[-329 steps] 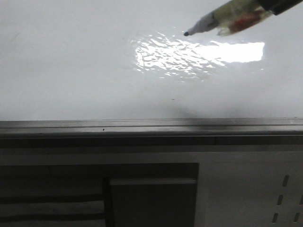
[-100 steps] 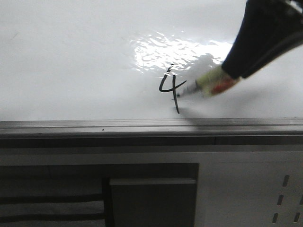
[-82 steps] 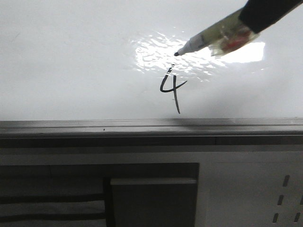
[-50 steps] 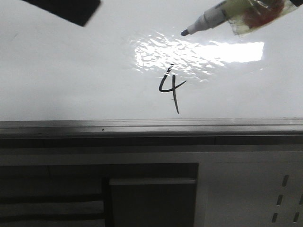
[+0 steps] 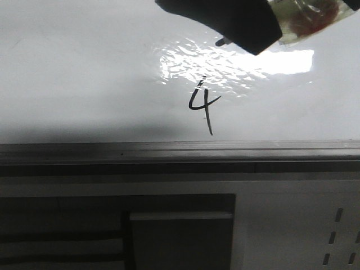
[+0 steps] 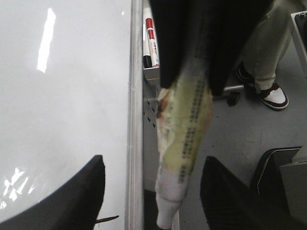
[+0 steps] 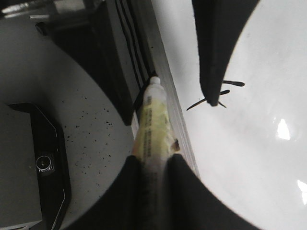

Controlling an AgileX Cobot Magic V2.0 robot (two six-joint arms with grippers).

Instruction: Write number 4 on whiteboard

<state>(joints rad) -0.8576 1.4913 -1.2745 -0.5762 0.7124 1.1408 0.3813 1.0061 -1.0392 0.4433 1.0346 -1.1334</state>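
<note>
Since the number 4 (image 5: 203,107) is wet, it can be smeared if the marker (image 7: 152,132), clenched in the right pincer (image 7: 153,165), dips; the left pincer (image 6: 151,191) is released.

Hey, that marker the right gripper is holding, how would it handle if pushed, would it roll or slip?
The marker looks straight and round-bodied, so it is probably stiff and apt to roll if laid flat. Its wrinkled yellowish wrapping may add grip, so the right gripper pinching it likely won't slip. It seems slim, so probably light.
</note>
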